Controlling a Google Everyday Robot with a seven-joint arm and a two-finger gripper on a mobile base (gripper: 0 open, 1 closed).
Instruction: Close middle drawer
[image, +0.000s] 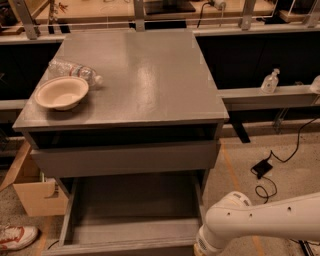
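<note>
The middle drawer (132, 212) is a wide, shallow grey box pulled far out from the grey cabinet, and its inside looks empty. Its flat front (120, 246) lies along the bottom edge of the camera view. Above it, the taller grey top drawer front (125, 158) stands slightly out from the cabinet. My white arm (260, 222) comes in from the right, with its rounded joint beside the open drawer's front right corner. The gripper is just in view, at the bottom edge.
A beige bowl (61, 92) and a lying clear plastic bottle (75, 71) sit on the cabinet top (145, 75) at the left. A cardboard box (35, 192) and a shoe (15, 236) lie on the floor at the left. A black cable and adapter (262, 167) lie at the right.
</note>
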